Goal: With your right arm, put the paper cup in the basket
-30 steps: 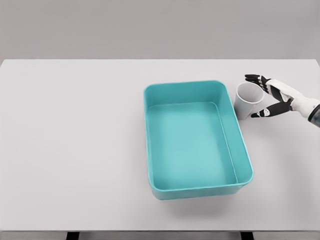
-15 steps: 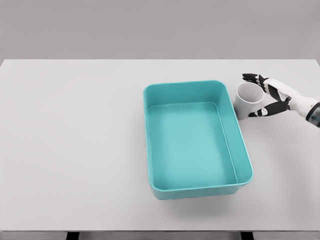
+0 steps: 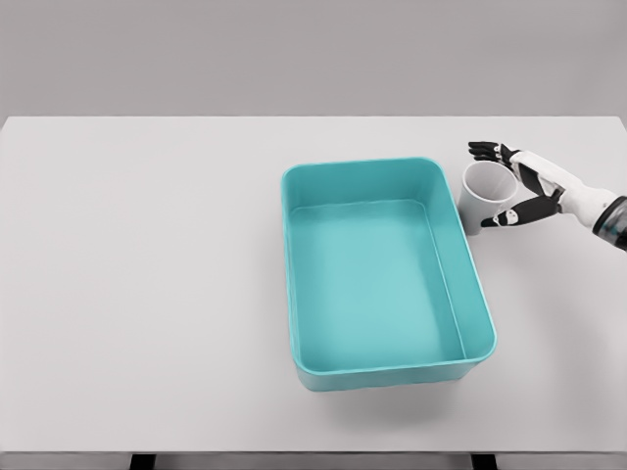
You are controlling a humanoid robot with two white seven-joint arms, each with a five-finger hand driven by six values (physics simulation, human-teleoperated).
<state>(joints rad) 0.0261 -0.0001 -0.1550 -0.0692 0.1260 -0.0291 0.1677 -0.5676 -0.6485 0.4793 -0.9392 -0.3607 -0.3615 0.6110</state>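
Cupping paper cup (image 3: 483, 194): right robot hand (image 3: 524, 186)

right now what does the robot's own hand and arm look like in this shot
Only the right hand shows, entering from the picture's right edge. It has a white palm shell with black fingers and black joint segments. The forearm is white, with a dark grey band at the wrist near the frame edge. No cables or markings are visible. The left arm is out of view.

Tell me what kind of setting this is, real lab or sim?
Most likely a simulated tabletop test scene, not a lived-in room. A plain white table against a blank grey backdrop holds only a teal basket and a white paper cup, with the robot's right hand closing around the cup.
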